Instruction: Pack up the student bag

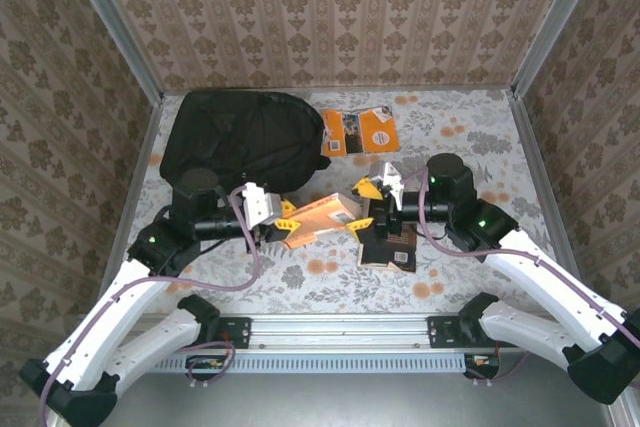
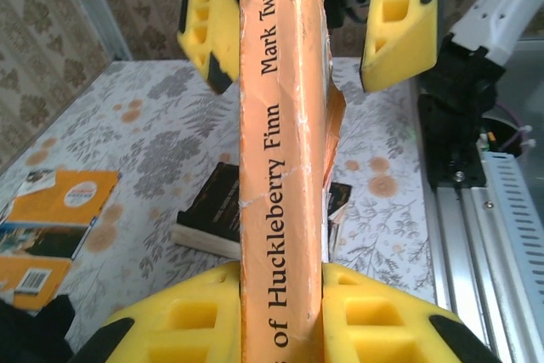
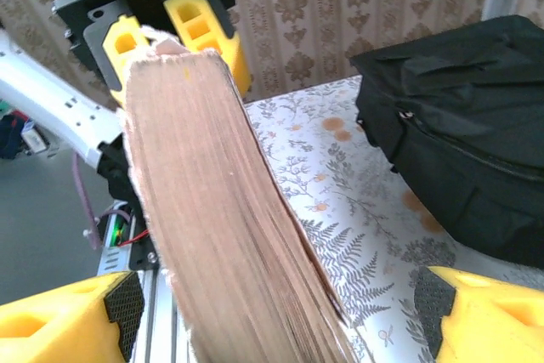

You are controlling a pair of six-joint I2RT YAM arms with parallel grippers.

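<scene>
Left gripper [image 1: 285, 223], top view: clamped on the left end of the Huckleberry Finn paperback [image 1: 322, 215], which is held above the table [image 1: 470, 147].
Right gripper [image 1: 364, 207], top view: fingers apart, straddling the paperback's right end; contact cannot be made out.
Paperback axis, top view: the long axis runs left to right, bridging the two grippers.
Student bag [image 1: 235, 137], top view: lies flat at the far left of the table, far and left of both grippers. The left arm is nearer. Judged: the coming move must pass the paperback to the right gripper.
Other items, top view: a black book [image 1: 388, 247] lies on the table under the right gripper; orange booklets [image 1: 360, 130] lie just right of the bag.
Paperback, left wrist view: orange card spine, creased and torn at the far end, printed "Mark Twain". The gripper's own yellow fingers [image 2: 374, 320] press against both covers.
Opposite fingers, left wrist view: they stand either side of the far end, with gaps showing.
Paperback, right wrist view: a browned, rough page block sits between the gripper's own widely spread pads [image 3: 127, 299].
Bag, right wrist view: soft black woven fabric, slumped, with a zip line along the side. Whether it is unzipped cannot be told.
</scene>
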